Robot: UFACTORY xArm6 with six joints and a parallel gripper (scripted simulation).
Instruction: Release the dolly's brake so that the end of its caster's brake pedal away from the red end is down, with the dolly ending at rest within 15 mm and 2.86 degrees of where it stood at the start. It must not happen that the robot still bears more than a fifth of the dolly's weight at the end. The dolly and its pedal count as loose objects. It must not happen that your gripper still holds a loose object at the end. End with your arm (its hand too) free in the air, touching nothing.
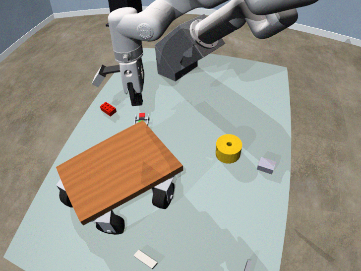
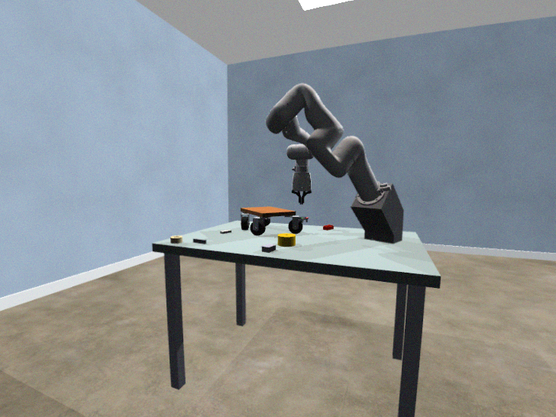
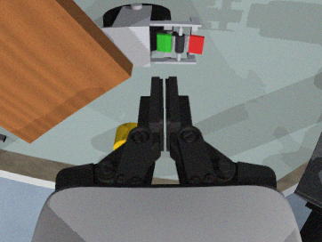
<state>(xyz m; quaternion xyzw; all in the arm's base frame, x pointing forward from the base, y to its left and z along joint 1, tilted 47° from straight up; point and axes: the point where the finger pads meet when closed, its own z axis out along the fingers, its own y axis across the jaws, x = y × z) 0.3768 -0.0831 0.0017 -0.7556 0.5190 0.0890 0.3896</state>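
The dolly (image 1: 118, 167) has a wooden deck on black casters and stands on the pale green table. At its far corner the brake pedal (image 1: 141, 117) sticks out from under the deck. In the wrist view the pedal shows a green end (image 3: 164, 42) near the caster and a red end (image 3: 197, 44) away from it. I cannot tell which end is lower. My gripper (image 1: 136, 100) is shut and empty. It hangs above the pedal and clear of it, as the wrist view (image 3: 164, 87) and the side view (image 2: 301, 200) show.
A red toy brick (image 1: 108, 108) lies left of the gripper. A yellow ring-shaped cylinder (image 1: 228, 148) stands right of the dolly, with a small grey block (image 1: 266, 165) beyond it. A white flat piece (image 1: 145, 258) lies near the front edge. The robot base (image 1: 180, 52) stands at the back.
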